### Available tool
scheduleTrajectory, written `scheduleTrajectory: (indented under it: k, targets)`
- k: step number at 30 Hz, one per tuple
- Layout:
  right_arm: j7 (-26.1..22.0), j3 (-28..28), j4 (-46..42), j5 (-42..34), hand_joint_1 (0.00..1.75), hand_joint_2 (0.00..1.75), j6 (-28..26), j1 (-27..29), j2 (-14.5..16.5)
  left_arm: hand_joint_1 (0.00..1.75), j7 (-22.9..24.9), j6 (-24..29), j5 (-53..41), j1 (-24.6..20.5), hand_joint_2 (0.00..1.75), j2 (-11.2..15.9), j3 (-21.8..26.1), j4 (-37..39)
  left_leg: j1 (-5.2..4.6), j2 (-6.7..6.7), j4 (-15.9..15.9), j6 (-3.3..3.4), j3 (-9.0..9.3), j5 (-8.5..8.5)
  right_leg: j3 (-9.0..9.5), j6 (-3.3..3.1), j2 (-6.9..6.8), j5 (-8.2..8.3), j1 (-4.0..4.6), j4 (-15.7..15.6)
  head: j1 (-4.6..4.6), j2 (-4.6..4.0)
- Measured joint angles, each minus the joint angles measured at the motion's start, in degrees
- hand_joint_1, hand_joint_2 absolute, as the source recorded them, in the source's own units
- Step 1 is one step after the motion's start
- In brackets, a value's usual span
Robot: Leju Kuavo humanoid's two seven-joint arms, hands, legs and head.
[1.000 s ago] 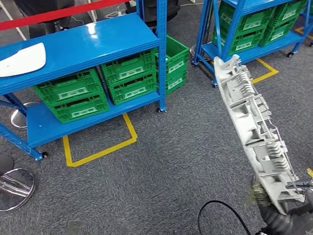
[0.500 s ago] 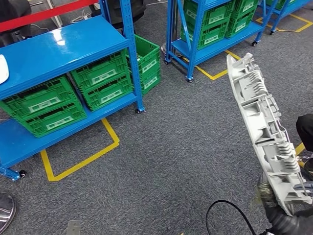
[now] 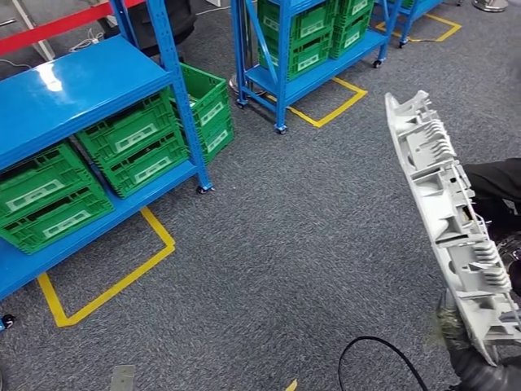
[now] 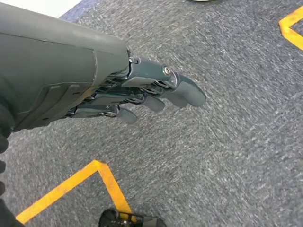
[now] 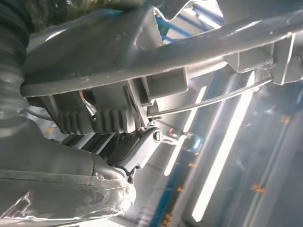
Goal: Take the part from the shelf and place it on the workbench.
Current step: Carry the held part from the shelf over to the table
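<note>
While my right hand grips its lower end, the long grey part stands tilted above the grey carpet, ribbed side facing me. My left hand hangs empty over the carpet, fingers straight and slightly apart. Blue shelves with green crates stand well apart, to my left.

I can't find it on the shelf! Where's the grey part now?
In the head view the grey part is on the right, held up by the right hand above the grey carpet.
</note>
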Motion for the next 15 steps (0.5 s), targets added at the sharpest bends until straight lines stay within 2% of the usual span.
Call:
scheduleTrajectory:
  k: [1, 2, 3, 5, 6, 7, 8, 9, 10, 11, 12, 13, 14, 15]
  targets:
    - [0.0, -0.1, 0.0, 0.0, 1.75, 1.75, 0.0, 0.0, 0.0, 0.00, 0.0, -0.1, 0.0, -0.1, 1.75, 0.0, 0.0, 0.0, 0.08, 0.06, 0.2, -0.29, 0.01, -0.30, -0.10, -0.33, 0.53, 0.13, -0.08, 0.0, 0.02, 0.00]
    - [0.0, -0.2, -0.1, -0.1, 1.75, 1.75, 0.0, 0.0, 0.1, 0.00, 0.0, -0.2, 0.0, -0.1, 1.75, 0.0, 0.0, 0.0, 0.18, -0.51, 1.0, -0.58, -0.25, -1.16, -0.18, -0.68, 1.06, 0.29, -0.20, -0.1, -0.08, 0.00]
    - [0.0, -0.3, -0.1, -0.1, 1.75, 1.75, 0.0, 0.0, 0.1, 0.00, -0.1, -0.3, 0.0, -0.1, 1.75, 0.0, 0.0, 0.0, 0.30, -1.55, 3.1, -0.84, -1.07, -2.74, -0.24, -1.01, 1.60, 0.47, -0.35, -0.2, -0.21, 0.00]
    - [0.0, -0.5, -0.2, -0.2, 1.75, 1.75, 0.0, 0.1, 0.2, 0.00, -0.1, -0.3, 0.0, 0.0, 1.75, 0.1, 0.0, 0.0, 0.51, -3.86, 10.3, -1.12, -4.12, -6.89, -0.44, -1.42, 2.74, 0.68, -0.44, -0.3, -0.50, 0.00]
    - [0.0, -0.6, -0.2, -0.2, 1.75, 1.75, 0.0, 0.1, 0.3, 0.00, -0.1, -0.3, 0.0, 0.1, 1.75, 0.0, 0.0, 0.0, 0.55, -4.36, 14.0, -1.17, -5.75, -8.42, -0.52, -1.50, 3.42, 0.73, -0.41, -0.3, -0.54, 0.00]
    - [0.0, -0.7, -0.2, -0.2, 1.75, 1.75, 0.0, 0.1, 0.3, 0.00, -0.1, -0.3, 0.0, 0.2, 1.75, 0.0, 0.0, 0.0, 0.57, -4.53, 16.1, -1.15, -6.72, -8.82, -0.56, -1.53, 4.12, 0.77, -0.37, -0.2, -0.55, 0.00]
    - [0.0, -0.8, -0.2, -0.3, 1.75, 1.75, 0.0, 0.2, 0.3, 0.00, -0.1, -0.3, 0.0, 0.3, 1.75, 0.0, 0.0, 0.0, 0.56, -4.62, 16.3, -1.06, -6.81, -8.05, -0.56, -1.52, 4.88, 0.81, -0.35, -0.2, -0.55, 0.00]
    - [0.0, -0.9, -0.2, -0.3, 1.75, 1.75, 0.0, 0.2, 0.3, 0.00, -0.1, -0.3, 0.0, 0.3, 1.75, 0.0, 0.0, 0.0, 0.56, -4.88, 14.2, -0.89, -5.90, -6.22, -0.52, -1.47, 5.67, 0.86, -0.33, -0.2, -0.55, 0.00]
    - [0.0, -0.9, -0.2, -0.3, 1.75, 1.75, 0.0, 0.2, 0.3, 0.00, -0.1, -0.3, 0.0, 0.3, 1.75, 0.1, 0.0, 0.0, 0.57, -5.69, 10.6, -0.60, -4.31, -3.82, -0.47, -1.39, 6.44, 0.90, -0.34, -0.1, -0.55, 0.00]
    - [0.0, -1.0, -0.2, -0.3, 1.75, 1.75, 0.0, 0.2, 0.3, 0.00, -0.1, -0.3, 0.0, 0.3, 1.75, 0.2, 0.0, 0.0, 0.62, -7.31, 6.9, -0.23, -2.68, -1.85, -0.50, -1.24, 7.15, 0.96, -0.32, -0.1, -0.52, 0.00]
    - [0.0, -1.0, -0.2, -0.3, 1.75, 1.75, 0.0, 0.2, 0.3, 0.00, -0.1, -0.4, 0.0, 0.3, 1.75, 0.2, 0.0, 0.0, 0.70, -8.81, 3.7, 0.06, -1.35, -0.57, -0.67, -1.02, 7.86, 1.03, -0.35, 0.1, -0.51, 0.00]
    - [0.0, -1.0, -0.2, -0.3, 1.75, 1.75, 0.0, 0.1, 0.3, 0.00, -0.1, -0.4, 0.1, 0.3, 1.75, 0.3, 0.0, 0.0, 0.73, -9.99, 1.7, 0.27, -0.61, -0.12, -0.98, -0.70, 8.49, 1.15, -0.43, 0.2, -0.56, 0.00]
    - [0.0, -1.0, -0.2, -0.3, 1.75, 1.75, 0.0, 0.1, 0.3, 0.00, -0.1, -0.4, 0.1, 0.3, 1.75, 0.3, 0.0, 0.0, 0.71, -10.48, 1.0, 0.38, -0.40, -0.26, -1.33, -0.28, 9.12, 1.35, -0.55, 0.2, -0.60, 0.00]
    - [0.0, -1.1, -0.2, -0.4, 1.75, 1.75, 0.0, 0.2, 0.3, 0.00, -0.1, -0.5, 0.1, 0.2, 1.75, 0.3, 0.0, 0.0, 0.69, -9.96, 0.5, 0.47, -0.32, -0.28, -1.68, 0.17, 9.81, 1.58, -0.68, 0.1, -0.67, 0.00]
